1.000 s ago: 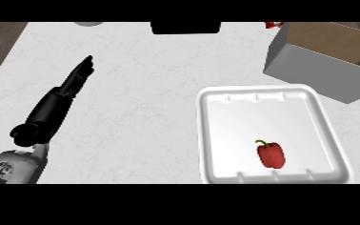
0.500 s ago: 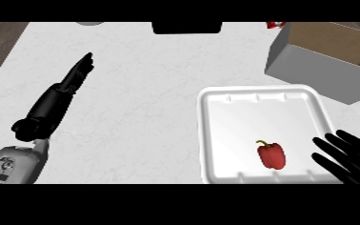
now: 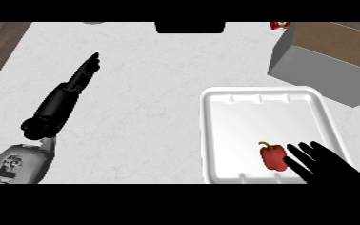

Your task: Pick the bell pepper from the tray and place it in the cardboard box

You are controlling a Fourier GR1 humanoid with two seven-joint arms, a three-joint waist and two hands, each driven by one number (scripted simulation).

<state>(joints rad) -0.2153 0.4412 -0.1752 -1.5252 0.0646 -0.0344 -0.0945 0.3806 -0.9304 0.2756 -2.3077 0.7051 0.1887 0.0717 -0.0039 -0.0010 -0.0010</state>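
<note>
Right hand [image 3: 320,164], fingers spread, is being positioned beside the bell pepper [image 3: 274,157] on the tray [image 3: 260,105]; closing round it is being called for next.

A white, faintly marbled kitchen counter [image 3: 162,76] fills the view. A white rectangular foam tray [image 3: 218,124] with a raised rim lies flat on it toward the counter's near right corner. A brown cardboard box [image 3: 316,62] with grey side walls stands on the counter at its right edge, just beyond the tray. A dark rectangular object [image 3: 190,27] sits at the far edge, near the middle.
</note>
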